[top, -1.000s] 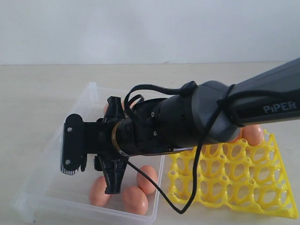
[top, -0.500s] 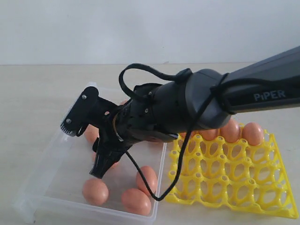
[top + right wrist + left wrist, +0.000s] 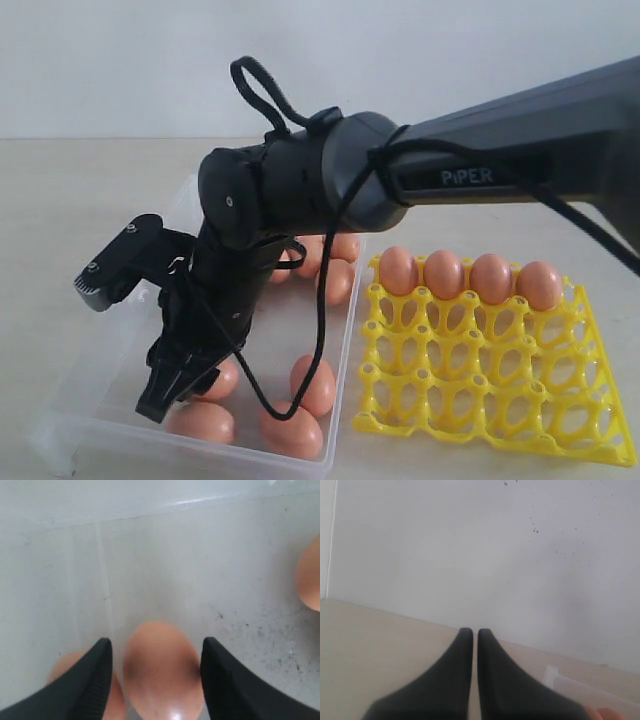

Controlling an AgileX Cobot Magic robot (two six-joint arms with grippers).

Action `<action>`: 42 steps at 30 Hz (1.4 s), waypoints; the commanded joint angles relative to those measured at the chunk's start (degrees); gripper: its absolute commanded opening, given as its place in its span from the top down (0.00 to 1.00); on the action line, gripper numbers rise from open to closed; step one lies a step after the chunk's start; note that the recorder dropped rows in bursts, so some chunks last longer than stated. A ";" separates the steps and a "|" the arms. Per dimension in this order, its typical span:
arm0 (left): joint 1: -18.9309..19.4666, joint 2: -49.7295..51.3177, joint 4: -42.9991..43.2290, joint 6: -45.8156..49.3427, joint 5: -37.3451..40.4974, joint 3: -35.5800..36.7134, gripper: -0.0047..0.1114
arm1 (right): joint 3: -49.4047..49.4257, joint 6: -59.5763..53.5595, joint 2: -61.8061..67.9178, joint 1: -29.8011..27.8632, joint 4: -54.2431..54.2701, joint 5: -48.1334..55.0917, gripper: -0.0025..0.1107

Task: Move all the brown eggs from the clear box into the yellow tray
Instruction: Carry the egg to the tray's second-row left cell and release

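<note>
The clear box [image 3: 92,352] sits on the left with several brown eggs in it, such as one at the front [image 3: 291,431] and one at the back [image 3: 339,281]. My right gripper [image 3: 168,392] reaches across and points down into the box's front left. In the right wrist view it [image 3: 156,641] is open, and one egg [image 3: 162,675] lies between its fingers with a gap only on the left. The yellow tray [image 3: 480,405] on the right holds several eggs [image 3: 443,273] in its back row. My left gripper [image 3: 471,631] is shut and empty, facing the wall.
A second egg [image 3: 65,669] lies close behind one right finger, and another [image 3: 310,577] lies further off. The box's floor [image 3: 260,625] has dark smudges. The right arm [image 3: 470,180] spans above the box and tray. A box corner [image 3: 580,692] shows in the left wrist view.
The right arm has swung left and down, and its gripper has turned to point into the box's front left, down among the eggs. The tray's back row is now uncovered.
</note>
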 commanded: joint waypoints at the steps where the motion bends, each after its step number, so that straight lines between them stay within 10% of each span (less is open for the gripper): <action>1: -0.20 -0.16 -0.19 0.43 0.00 -0.15 0.93 | -2.19 -0.32 2.47 -0.13 -0.66 2.37 0.56; 8: -0.20 -0.16 -0.19 0.43 0.00 -0.15 0.93 | -2.24 0.01 5.53 -0.13 -3.49 2.99 0.58; 12: -0.20 -0.16 -0.19 0.43 0.00 -0.15 0.93 | -2.24 1.01 5.05 -0.13 -4.03 -2.51 0.98; 27: -0.20 -0.16 -0.19 0.43 0.00 -0.15 0.93 | 45.07 32.64 -8.54 -0.13 -6.23 -109.45 0.98; 32: -0.20 -0.16 -0.19 0.43 0.00 -0.15 0.93 | 58.23 33.36 -14.98 -1.00 -5.85 -109.45 0.98; 37: -0.20 -0.16 -0.19 0.43 0.00 -0.15 0.93 | 66.02 39.49 -18.76 -14.29 -17.17 -109.45 0.98; 42: -0.20 -0.16 -0.19 0.43 0.00 -0.15 0.93 | 60.06 64.77 -17.24 -40.43 -65.37 -109.45 0.98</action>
